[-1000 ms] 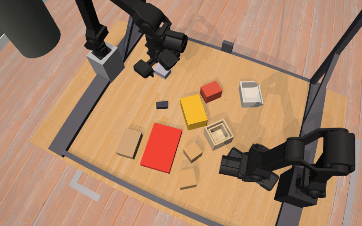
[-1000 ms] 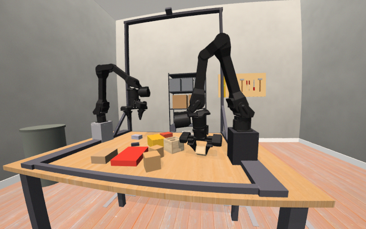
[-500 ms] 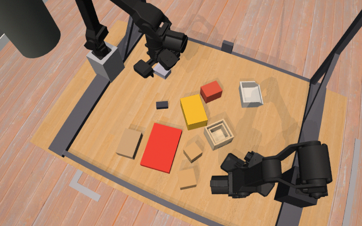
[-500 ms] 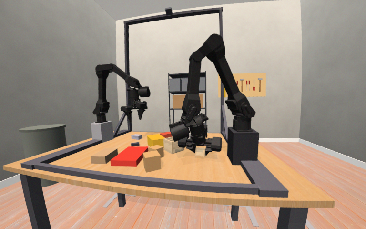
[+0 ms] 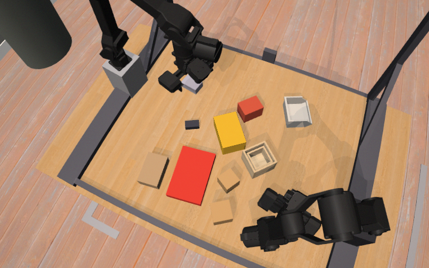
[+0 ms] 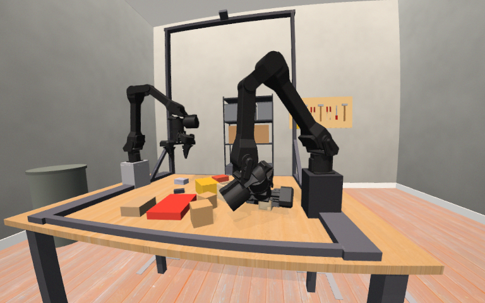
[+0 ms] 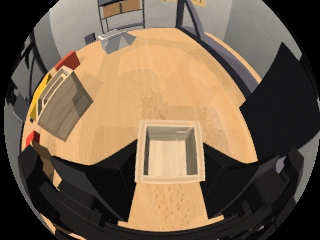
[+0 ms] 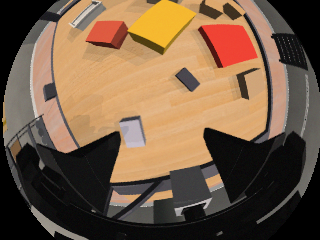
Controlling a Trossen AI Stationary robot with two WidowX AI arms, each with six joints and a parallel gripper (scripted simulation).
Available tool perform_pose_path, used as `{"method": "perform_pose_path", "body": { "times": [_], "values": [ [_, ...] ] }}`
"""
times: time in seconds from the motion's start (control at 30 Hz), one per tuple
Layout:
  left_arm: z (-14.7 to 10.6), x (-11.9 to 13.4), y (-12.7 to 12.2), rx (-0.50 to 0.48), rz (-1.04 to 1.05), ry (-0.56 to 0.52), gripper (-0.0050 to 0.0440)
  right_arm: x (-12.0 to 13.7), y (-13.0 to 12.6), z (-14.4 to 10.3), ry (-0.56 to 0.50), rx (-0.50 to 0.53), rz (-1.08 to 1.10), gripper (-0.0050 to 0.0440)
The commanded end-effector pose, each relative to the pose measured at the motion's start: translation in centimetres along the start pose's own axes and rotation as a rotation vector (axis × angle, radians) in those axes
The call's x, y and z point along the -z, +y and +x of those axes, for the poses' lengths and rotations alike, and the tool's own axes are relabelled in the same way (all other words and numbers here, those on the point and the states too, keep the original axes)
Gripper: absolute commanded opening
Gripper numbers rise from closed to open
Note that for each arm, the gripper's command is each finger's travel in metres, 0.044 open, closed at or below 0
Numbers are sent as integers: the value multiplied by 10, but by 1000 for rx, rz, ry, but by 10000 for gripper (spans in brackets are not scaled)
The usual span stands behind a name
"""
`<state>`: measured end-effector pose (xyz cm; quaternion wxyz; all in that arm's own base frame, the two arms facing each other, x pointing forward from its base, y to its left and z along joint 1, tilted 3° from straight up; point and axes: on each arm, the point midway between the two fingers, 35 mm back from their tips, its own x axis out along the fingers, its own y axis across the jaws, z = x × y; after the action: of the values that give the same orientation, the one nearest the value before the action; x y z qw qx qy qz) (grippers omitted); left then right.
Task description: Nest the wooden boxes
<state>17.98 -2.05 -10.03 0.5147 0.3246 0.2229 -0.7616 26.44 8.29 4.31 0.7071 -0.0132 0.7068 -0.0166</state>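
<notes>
My left gripper [image 5: 263, 218] lies low over the table's near right part. It is shut on a small open wooden box [image 7: 168, 158], whose opening faces the wrist camera; this box also shows in the exterior view [image 6: 265, 204]. Two nested wooden boxes [image 5: 259, 158] sit upright in the middle. Three tan wooden boxes show closed faces: a flat one [image 5: 153, 169], a small one [image 5: 228, 179] and another [image 5: 222, 211]. My right gripper [image 5: 180, 82] is open and empty, high above a pale grey block [image 5: 192, 84] at the far left.
A flat red block [image 5: 191, 174], a yellow block [image 5: 229, 132], a small red block [image 5: 250, 108] and a dark block [image 5: 191, 124] lie mid-table. A pale open tray-like box [image 5: 296, 111] sits at the far right. A dark raised rail [image 5: 91, 132] borders the table.
</notes>
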Motion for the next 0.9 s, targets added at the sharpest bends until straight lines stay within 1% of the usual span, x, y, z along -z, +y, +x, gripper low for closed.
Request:
{"method": "perform_pose_path", "body": {
  "times": [0.0,0.13,0.17,0.47,0.53,0.73,0.77,0.87],
  "values": [
    [-1,2,1,3,7,-58,-50,-6,1,-8,-30,-13,2,400],
    [3,7,1,6,8,-54,-50,-6,1,-8,-30,-13,2,400],
    [3,7,1,6,8,-54,24,-6,1,-8,-30,-13,2,400],
    [2,5,1,5,10,-49,240,-6,1,-8,-30,-13,2,400],
    [2,5,1,5,10,-49,240,-6,1,-8,-30,-13,2,400],
    [2,5,1,5,10,-49,384,-6,1,-8,-30,-13,2,400],
    [2,5,1,5,10,-49,400,-6,1,-8,-30,-13,2,400],
    [2,5,1,5,10,-49,400,-6,1,-8,-30,-13,2,400]
  ]
}}
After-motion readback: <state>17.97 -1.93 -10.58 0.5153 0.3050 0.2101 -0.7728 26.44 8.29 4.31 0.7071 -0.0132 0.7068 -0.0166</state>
